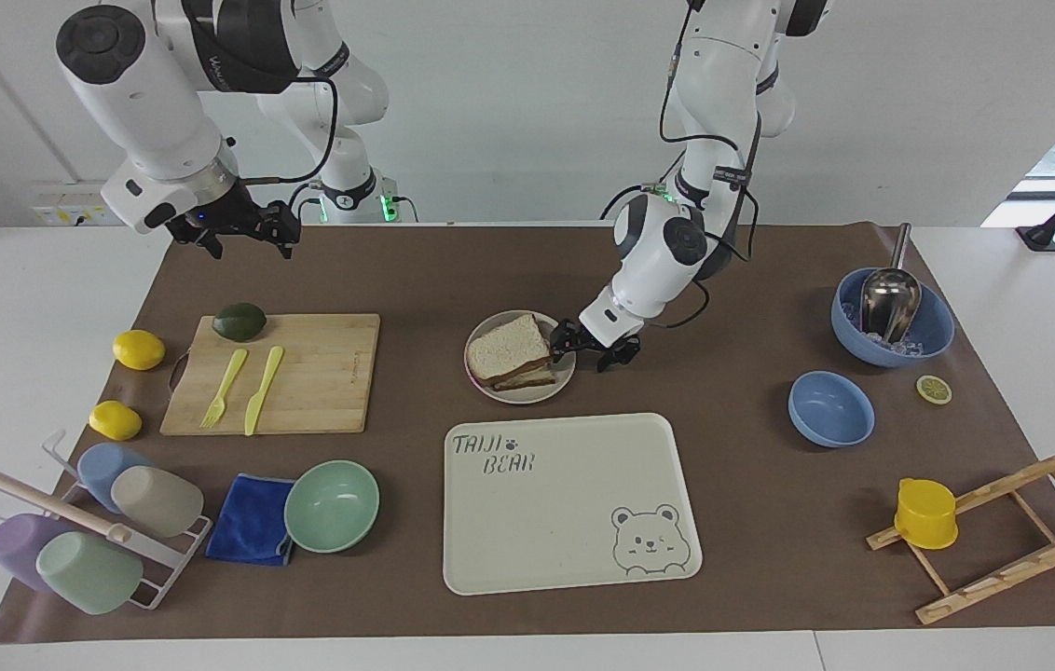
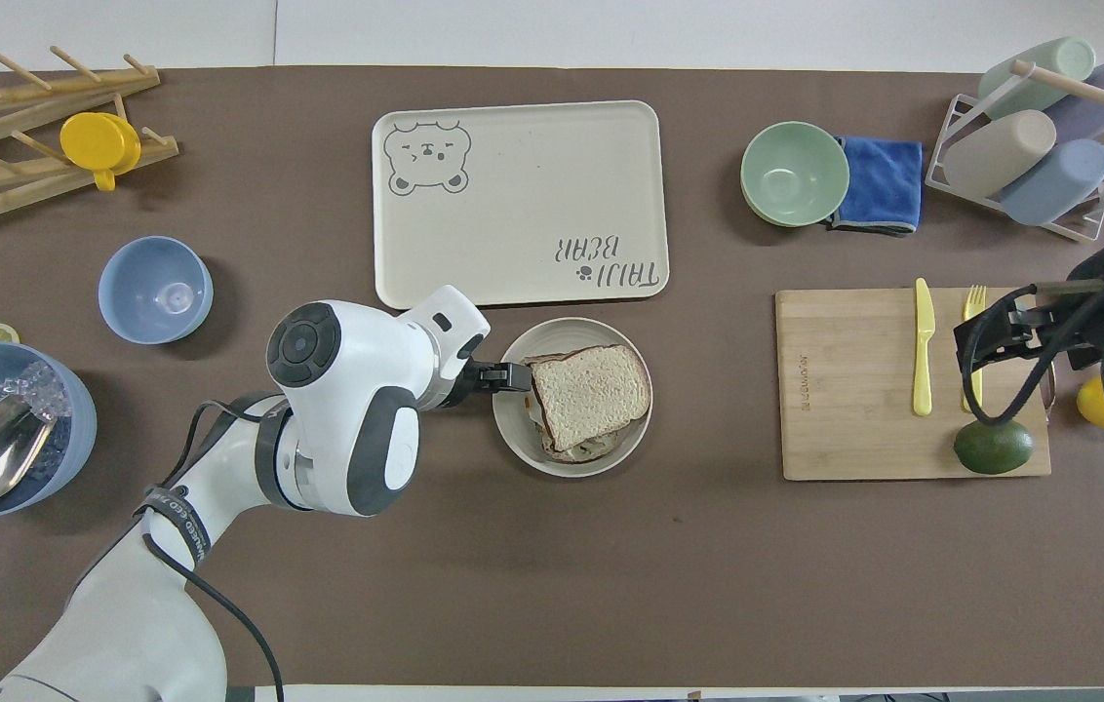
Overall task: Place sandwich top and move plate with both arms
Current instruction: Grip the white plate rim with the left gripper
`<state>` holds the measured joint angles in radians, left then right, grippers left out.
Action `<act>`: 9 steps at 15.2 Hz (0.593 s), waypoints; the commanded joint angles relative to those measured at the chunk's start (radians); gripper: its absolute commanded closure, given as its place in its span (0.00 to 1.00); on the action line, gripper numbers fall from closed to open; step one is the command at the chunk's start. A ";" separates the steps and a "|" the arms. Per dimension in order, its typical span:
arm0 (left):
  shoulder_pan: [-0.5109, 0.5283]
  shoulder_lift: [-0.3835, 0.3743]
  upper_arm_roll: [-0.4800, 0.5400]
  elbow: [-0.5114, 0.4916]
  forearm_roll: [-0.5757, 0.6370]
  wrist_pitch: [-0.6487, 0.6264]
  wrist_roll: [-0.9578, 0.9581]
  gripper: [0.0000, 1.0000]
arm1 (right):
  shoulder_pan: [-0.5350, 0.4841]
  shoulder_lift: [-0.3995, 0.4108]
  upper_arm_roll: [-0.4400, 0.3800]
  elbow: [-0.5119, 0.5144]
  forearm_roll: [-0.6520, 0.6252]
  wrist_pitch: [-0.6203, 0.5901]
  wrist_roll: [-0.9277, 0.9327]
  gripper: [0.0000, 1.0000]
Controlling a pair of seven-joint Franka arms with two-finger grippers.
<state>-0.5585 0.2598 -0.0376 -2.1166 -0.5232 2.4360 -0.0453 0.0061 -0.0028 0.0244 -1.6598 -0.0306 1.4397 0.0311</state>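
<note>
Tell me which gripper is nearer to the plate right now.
Left. The left gripper is down at the plate, at its rim on the left arm's side. The right gripper is raised over the mat near the cutting board, well away from the plate.

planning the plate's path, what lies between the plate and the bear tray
Nothing: only a bare strip of brown mat separates the plate from the bear tray, clearest in the overhead view.

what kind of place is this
Probably a robot lab set up as a mock kitchen: two white robot arms stand at a paper-covered table with a sandwich on a plate, a cutting board with plastic cutlery, and a rack of cups.
</note>
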 commanded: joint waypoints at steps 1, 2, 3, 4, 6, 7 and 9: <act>-0.004 -0.025 0.012 0.004 -0.009 -0.080 0.042 0.10 | 0.008 -0.025 -0.034 -0.029 0.011 0.011 -0.034 0.00; -0.005 -0.027 0.012 0.003 -0.011 -0.077 0.039 0.11 | 0.008 -0.022 -0.035 -0.028 0.011 0.036 -0.037 0.00; -0.005 -0.027 0.012 0.003 -0.011 -0.077 0.036 0.14 | 0.008 -0.016 -0.037 -0.021 0.011 0.059 -0.039 0.00; -0.005 -0.028 0.012 0.003 -0.011 -0.075 0.036 0.19 | 0.008 -0.010 -0.043 -0.015 0.011 0.061 -0.039 0.00; -0.009 -0.028 0.012 -0.002 -0.011 -0.071 0.028 0.31 | 0.008 -0.009 -0.050 -0.015 0.006 0.057 -0.042 0.00; -0.014 -0.030 0.012 -0.009 -0.011 -0.066 0.015 0.40 | 0.008 -0.009 -0.050 -0.014 0.005 0.056 -0.043 0.00; -0.017 -0.033 0.010 -0.022 -0.011 -0.043 -0.007 0.61 | 0.009 -0.009 -0.063 -0.014 0.015 0.047 -0.043 0.00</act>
<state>-0.5596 0.2474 -0.0378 -2.1137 -0.5232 2.3828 -0.0359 0.0074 -0.0028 -0.0158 -1.6607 -0.0304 1.4790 0.0193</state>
